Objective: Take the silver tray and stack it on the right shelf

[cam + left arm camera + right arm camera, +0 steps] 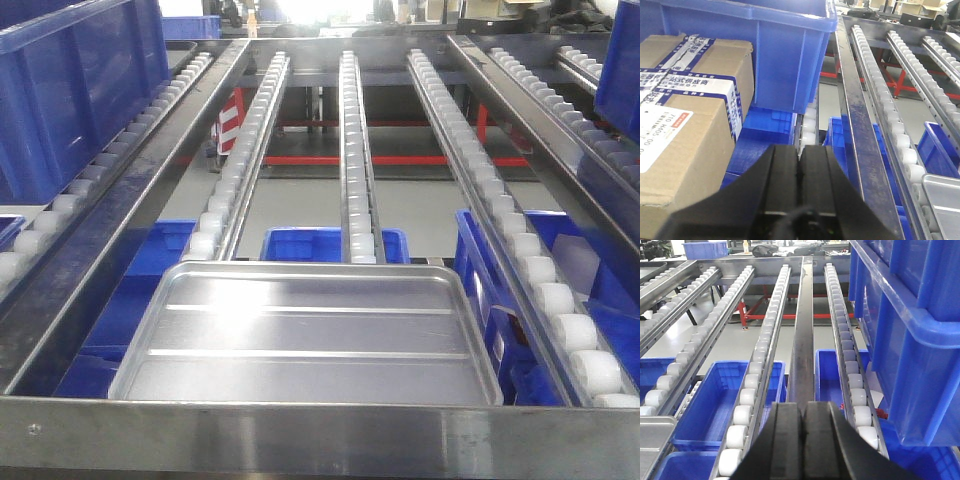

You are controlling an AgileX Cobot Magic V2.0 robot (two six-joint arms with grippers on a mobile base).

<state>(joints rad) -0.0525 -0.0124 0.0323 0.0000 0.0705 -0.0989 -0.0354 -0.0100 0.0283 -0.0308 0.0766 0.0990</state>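
the silver tray (305,335) lies flat at 6 o'clock of the front view, resting on the middle of the shelf (352,170) across its sloping white rollers, near rim just behind the front bar (320,435) (its two ridges run 9 to 3 o'clock). blue bins (330,243) sit under the rails toward 12 o'clock. the left tool (800,165) and right tool (802,415) are both closed on nothing, apart from the tray.

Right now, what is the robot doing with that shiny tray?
Nothing is holding it. The shiny rectangular silver tray with two ridges rests on the white roller rails of the steel shelf, just behind its front bar. The robot's left gripper and right gripper are both shut and empty.
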